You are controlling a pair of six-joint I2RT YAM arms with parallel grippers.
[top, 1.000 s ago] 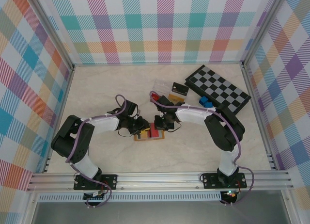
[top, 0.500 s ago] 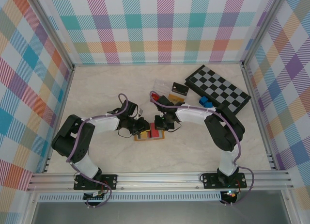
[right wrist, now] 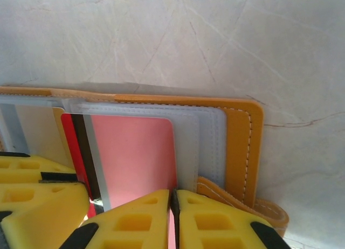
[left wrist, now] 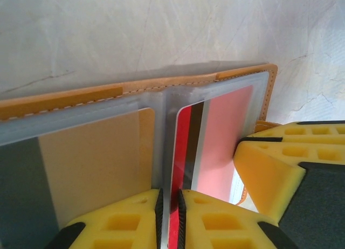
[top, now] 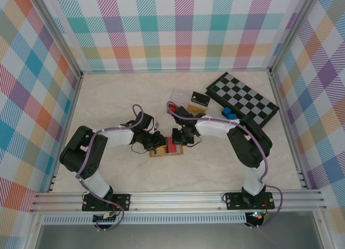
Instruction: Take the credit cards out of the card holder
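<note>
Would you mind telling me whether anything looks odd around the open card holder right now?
No: only the left tool is closing on the red card in the card holder. The left tool is still closing around its striped edge, the right tool steadies the holder, so pulls shouldn't fight each other.

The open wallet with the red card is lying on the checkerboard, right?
Not quite. The open wallet with the red card is lying on the marble table, apart from the checkerboard. The top external view shows it.
</note>
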